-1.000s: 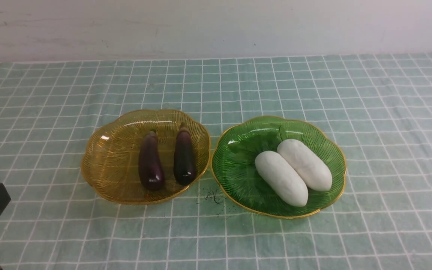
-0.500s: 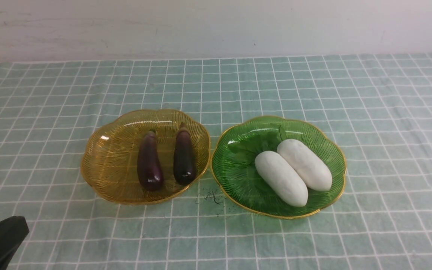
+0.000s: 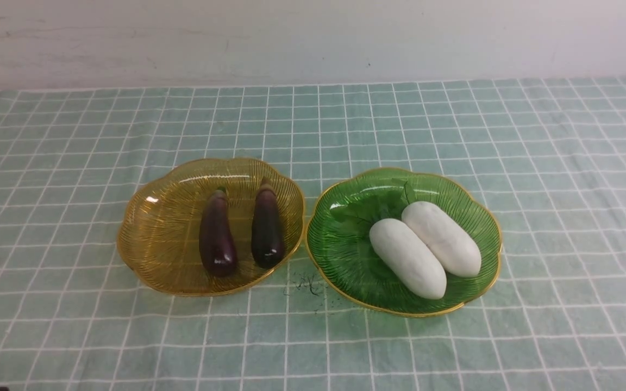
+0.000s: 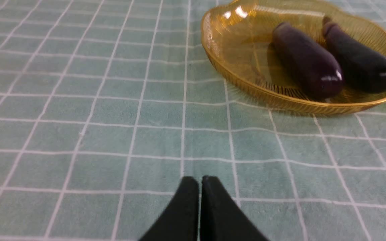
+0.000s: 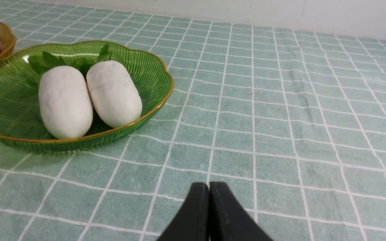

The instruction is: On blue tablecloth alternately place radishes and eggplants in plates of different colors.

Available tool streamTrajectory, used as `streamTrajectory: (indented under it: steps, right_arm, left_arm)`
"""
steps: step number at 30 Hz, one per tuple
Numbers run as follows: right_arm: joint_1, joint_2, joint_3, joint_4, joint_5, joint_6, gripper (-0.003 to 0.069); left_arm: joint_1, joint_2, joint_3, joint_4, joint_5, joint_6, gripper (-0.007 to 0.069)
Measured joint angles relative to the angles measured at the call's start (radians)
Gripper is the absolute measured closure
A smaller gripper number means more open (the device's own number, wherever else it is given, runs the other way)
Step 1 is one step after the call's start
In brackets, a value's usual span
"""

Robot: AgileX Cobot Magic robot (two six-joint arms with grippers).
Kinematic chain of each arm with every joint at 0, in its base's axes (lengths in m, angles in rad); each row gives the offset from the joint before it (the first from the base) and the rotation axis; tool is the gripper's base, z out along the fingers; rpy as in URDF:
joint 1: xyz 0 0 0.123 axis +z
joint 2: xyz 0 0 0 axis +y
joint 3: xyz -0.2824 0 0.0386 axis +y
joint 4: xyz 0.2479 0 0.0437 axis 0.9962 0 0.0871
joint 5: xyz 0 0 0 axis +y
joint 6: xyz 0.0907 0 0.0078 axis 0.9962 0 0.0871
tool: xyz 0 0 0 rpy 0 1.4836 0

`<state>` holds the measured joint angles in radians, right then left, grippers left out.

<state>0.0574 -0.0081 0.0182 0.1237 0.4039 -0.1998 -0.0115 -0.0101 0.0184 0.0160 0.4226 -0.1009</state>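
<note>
Two dark purple eggplants lie side by side in the amber plate. Two white radishes with green leaves lie side by side in the green plate. Both plates stand on the pale teal checked tablecloth. My left gripper is shut and empty above bare cloth, short of the amber plate with its eggplants. My right gripper is shut and empty above bare cloth, beside the green plate with its radishes. Neither gripper shows in the front view.
A white wall runs along the far edge of the cloth. A small dark scribble mark lies on the cloth between the two plates at the front.
The left gripper, seen at the front view's lower left earlier, has drawn back toward me and has left that view. The plates and vegetables have not moved.
</note>
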Motion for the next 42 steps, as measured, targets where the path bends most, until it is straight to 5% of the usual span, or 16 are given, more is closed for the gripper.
streamTrajectory:
  steps: [42]
  right_arm:
    - [0.000, 0.000, 0.000, 0.000, 0.000, 0.000, 0.0673]
  left_arm:
    - [-0.047, 0.000, 0.004, 0.012, -0.019, 0.000, 0.0632]
